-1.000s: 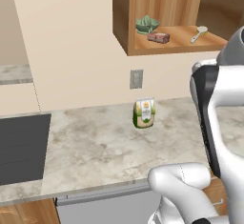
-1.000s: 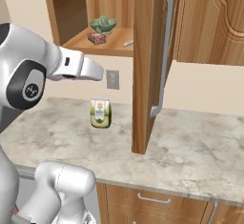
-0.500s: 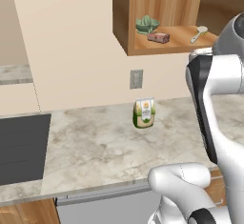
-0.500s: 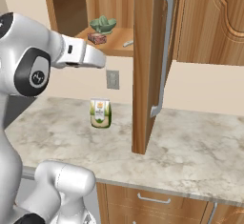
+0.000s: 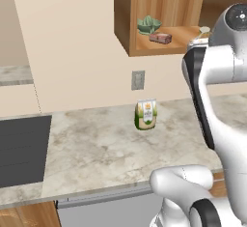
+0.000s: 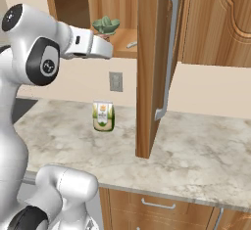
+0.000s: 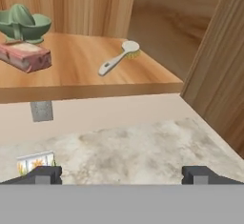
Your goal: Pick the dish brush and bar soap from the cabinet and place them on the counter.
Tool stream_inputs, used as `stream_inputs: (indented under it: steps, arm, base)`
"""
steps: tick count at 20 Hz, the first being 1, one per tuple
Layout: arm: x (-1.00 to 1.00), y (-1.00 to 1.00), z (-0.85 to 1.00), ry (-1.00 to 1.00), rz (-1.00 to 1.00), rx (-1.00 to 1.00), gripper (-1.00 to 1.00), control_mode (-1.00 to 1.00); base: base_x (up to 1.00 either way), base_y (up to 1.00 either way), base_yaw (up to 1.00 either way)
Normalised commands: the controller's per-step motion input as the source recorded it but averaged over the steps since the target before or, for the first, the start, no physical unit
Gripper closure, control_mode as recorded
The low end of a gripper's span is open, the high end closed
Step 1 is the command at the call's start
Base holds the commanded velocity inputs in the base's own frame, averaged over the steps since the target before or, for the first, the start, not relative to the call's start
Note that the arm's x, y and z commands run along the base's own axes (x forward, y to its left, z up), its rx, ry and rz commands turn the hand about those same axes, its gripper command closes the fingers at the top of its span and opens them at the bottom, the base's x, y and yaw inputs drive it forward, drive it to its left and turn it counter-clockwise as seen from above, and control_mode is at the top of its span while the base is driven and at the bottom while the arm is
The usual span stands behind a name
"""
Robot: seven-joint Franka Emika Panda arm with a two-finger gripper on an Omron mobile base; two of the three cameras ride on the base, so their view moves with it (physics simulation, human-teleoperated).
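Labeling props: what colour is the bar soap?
Reddish-brown with a pale pinkish top, the bar soap shows best in the hand view.

In the left base view, the arm covered all of the dish brush (image 5: 205, 29) except its round head. In the right base view, only the handle end of the brush (image 6: 131, 44) showed beside the open door of the cabinet (image 6: 149, 67); the bar soap lay behind the arm. In the hand view, the green-and-orange packet (image 7: 35, 162) was cut off below, and the green citrus juicer (image 7: 24, 24) ran past the left edge. The cooktop (image 5: 21, 156) was cut by the left edge.
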Motion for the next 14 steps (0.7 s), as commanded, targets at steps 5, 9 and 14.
stream_inputs:
  steps: [5,9,14]
  arm:
    - [0.46,-0.03,0.16,0.00,-0.07,0.00,-1.00,-1.00]
    - [0.48,-0.19,0.05,0.00,-0.01,0.03,-1.00,-1.00]
    - [0.48,-0.25,-0.03,0.00,0.00,0.02,-1.00,-1.00]
  base:
    - [0.00,0.00,0.00]
    - [0.00,0.00,0.00]
    - [0.00,0.00,0.00]
